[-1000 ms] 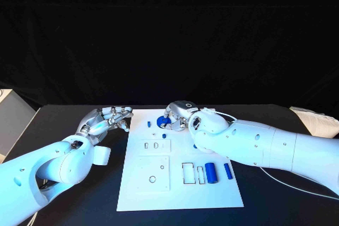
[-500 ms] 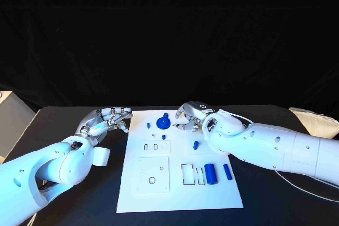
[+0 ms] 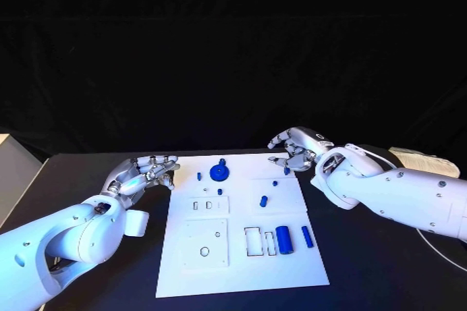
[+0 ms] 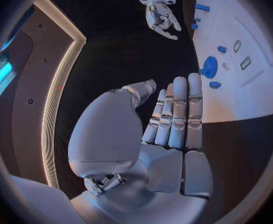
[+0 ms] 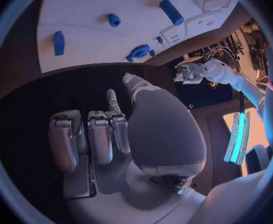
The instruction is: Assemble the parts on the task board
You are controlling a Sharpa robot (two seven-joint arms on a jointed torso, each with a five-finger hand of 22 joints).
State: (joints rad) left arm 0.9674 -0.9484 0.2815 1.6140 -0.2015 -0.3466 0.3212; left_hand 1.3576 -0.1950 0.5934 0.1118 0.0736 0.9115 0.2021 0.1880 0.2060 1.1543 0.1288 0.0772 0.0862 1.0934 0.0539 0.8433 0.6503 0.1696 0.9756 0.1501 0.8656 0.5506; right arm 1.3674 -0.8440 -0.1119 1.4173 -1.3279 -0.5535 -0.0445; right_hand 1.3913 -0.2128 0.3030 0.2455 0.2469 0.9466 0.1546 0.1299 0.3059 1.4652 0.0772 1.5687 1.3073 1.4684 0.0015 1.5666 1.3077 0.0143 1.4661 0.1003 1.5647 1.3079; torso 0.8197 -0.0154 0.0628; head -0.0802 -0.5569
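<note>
lying apart from fingers (image 3: 282,164): parts (image 3: 218,170)

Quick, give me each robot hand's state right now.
Left robot hand: open, holding nothing, fingers straight, beside the task board.
Right robot hand: fingers curled in, holding nothing.

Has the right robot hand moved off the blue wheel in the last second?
Yes. The right robot hand has pulled away toward the task board's far right corner, leaving the blue wheel standing free on the board.
</note>
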